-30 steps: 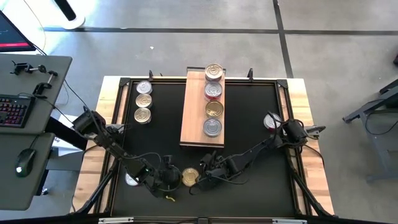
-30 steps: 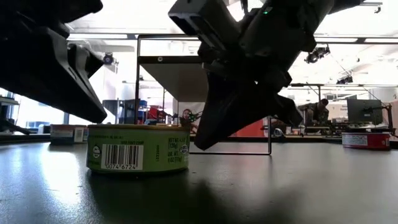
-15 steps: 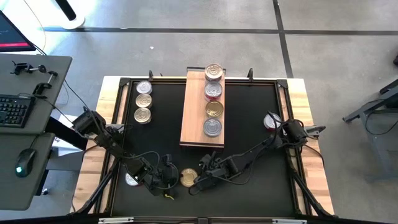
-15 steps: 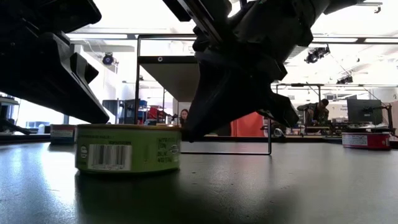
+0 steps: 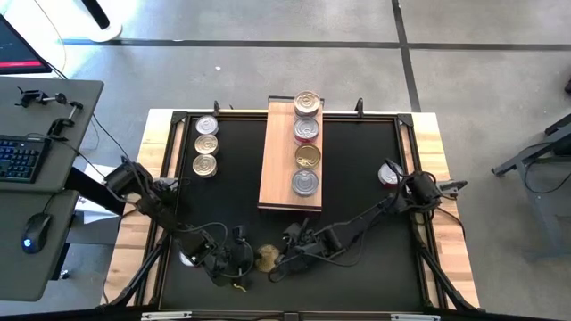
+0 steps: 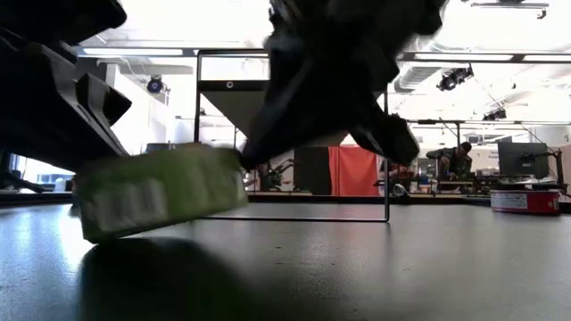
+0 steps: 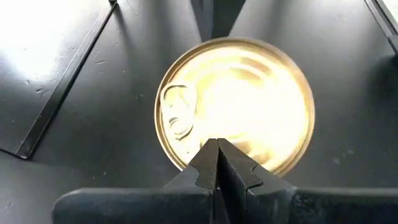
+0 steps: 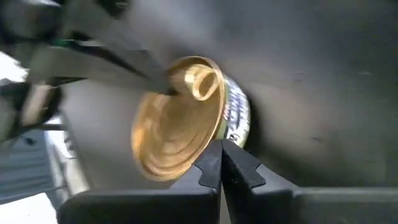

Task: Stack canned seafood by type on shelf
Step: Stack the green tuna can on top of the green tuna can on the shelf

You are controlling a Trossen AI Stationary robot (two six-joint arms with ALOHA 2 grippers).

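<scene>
My right gripper (image 8: pixel 219 163): fingers fully closed, pressed against gold-lidded tin (image 8: pixel 180 118), nothing gripped. Tin tilted on black table (image 5: pixel 357 178), near front edge, apart from shelf (image 5: pixel 278 169). My left gripper (image 7: pixel 217 163) closed, adjacent.

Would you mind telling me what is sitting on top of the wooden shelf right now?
Four tins lie in a row on the shelf: two silver-lidded, one gold, one silver, the second showing a red side. Whether any hides another tin beneath it cannot be seen from above.

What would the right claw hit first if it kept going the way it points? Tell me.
Most likely the gold-lidded tin straight ahead of the shut right claw. The tin is tilted up on edge, and the claw tips seem already against its rim.
</scene>
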